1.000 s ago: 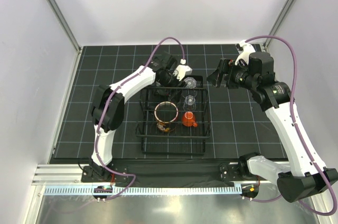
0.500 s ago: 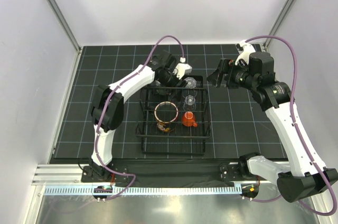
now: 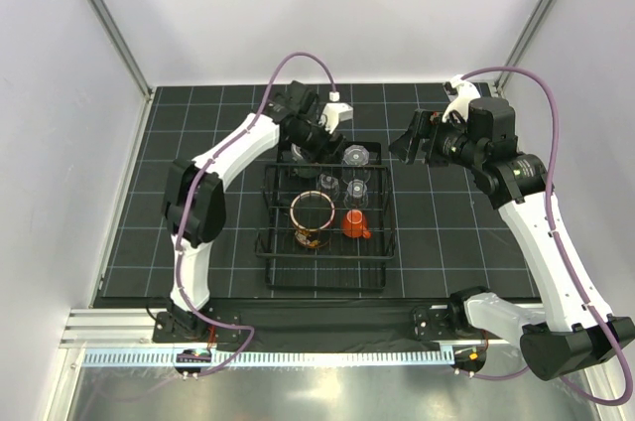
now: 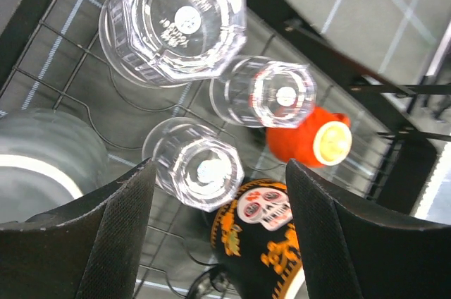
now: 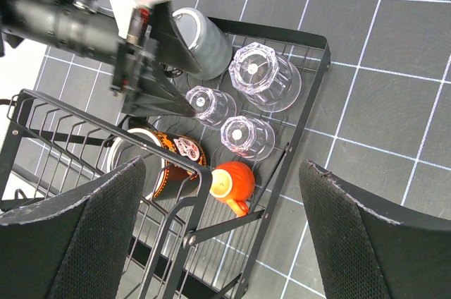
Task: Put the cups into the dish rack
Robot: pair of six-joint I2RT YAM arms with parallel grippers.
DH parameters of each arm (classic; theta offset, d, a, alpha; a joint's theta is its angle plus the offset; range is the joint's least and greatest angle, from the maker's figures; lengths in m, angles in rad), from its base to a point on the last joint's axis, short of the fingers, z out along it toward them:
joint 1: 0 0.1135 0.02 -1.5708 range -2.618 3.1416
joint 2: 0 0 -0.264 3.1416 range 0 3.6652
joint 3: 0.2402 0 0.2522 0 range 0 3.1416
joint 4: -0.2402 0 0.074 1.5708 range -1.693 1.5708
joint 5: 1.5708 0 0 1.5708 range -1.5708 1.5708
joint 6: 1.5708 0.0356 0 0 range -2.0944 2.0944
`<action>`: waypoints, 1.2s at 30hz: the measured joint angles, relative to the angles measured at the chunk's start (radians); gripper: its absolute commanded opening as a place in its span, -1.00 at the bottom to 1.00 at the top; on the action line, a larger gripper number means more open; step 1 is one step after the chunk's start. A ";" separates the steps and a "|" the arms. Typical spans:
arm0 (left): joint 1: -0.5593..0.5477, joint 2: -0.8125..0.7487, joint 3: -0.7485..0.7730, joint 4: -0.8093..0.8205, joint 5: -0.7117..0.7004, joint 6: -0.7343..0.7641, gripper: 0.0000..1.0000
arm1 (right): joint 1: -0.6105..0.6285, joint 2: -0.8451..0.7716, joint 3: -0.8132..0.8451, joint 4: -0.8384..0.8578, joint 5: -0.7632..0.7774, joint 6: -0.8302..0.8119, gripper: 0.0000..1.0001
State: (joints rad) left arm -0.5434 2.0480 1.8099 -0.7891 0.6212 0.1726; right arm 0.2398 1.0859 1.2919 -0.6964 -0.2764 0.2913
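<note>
The black wire dish rack (image 3: 382, 242) holds all the cups in view. A large clear cup (image 4: 173, 20) and two small clear cups (image 4: 271, 92) (image 4: 197, 165) stand with their bottoms up. Beside them are the small orange cup (image 4: 317, 137), the dark patterned mug (image 4: 264, 235) and the grey-green cup (image 4: 42, 165). My left gripper (image 3: 322, 148) hovers open above the nearest small clear cup and holds nothing. My right gripper (image 3: 409, 143) hangs open and empty to the right of the rack's far end, looking down on the cups (image 5: 246, 135) and the mug (image 5: 173, 161).
The rack (image 5: 310, 101) sits on a black gridded mat (image 3: 446, 232). White walls and metal frame posts close in the back and sides. The arm bases and a metal rail run along the near edge.
My left gripper has risen a little, still over the far end of the rack. A small clear cup now shows standing in the rack where it was. The right arm has not moved.
</note>
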 measured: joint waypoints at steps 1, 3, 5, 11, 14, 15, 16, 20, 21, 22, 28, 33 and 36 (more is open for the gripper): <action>0.006 -0.007 0.000 0.000 0.017 -0.008 0.44 | 0.000 0.000 0.000 0.000 0.000 0.000 0.78; 0.019 -0.025 0.000 0.003 0.051 -0.018 0.44 | 0.000 0.000 0.000 0.000 0.000 0.000 0.78; 0.034 -0.047 0.000 0.018 0.093 -0.042 0.44 | 0.000 0.000 0.000 0.000 0.000 0.000 0.78; 0.102 -0.160 -0.038 0.150 0.241 -0.173 0.46 | -0.002 0.000 0.000 0.000 -0.001 0.002 0.78; 0.134 -0.233 -0.076 0.243 0.291 -0.255 0.47 | -0.002 -0.002 -0.001 0.000 -0.001 0.002 0.78; 0.142 -0.262 -0.094 0.278 0.296 -0.290 0.48 | -0.002 -0.004 -0.003 -0.001 0.000 0.003 0.77; 0.150 -0.291 -0.114 0.308 0.295 -0.324 0.49 | -0.002 -0.007 -0.006 0.000 0.000 0.003 0.78; 0.170 -0.414 -0.196 0.384 0.241 -0.442 0.63 | -0.002 -0.029 -0.023 -0.005 0.001 0.005 0.80; 0.174 -0.451 -0.228 0.401 0.206 -0.470 0.65 | -0.002 -0.035 -0.029 -0.008 0.001 0.005 0.83; 0.179 -0.492 -0.263 0.410 0.171 -0.497 0.69 | -0.002 -0.043 -0.034 -0.013 0.003 0.006 0.84; 0.243 -0.758 -0.499 0.422 -0.047 -0.642 0.81 | -0.002 -0.108 -0.074 -0.050 0.037 0.005 0.94; 0.289 -0.932 -0.607 0.359 -0.224 -0.719 0.91 | -0.002 -0.160 -0.079 -0.114 0.098 0.006 0.99; 0.297 -1.037 -0.679 0.341 -0.296 -0.757 0.99 | -0.002 -0.200 -0.082 -0.159 0.154 0.011 0.99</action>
State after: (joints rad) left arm -0.2466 1.0111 1.1305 -0.4484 0.3248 -0.5842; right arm 0.2379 0.8864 1.2095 -0.8558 -0.1223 0.3023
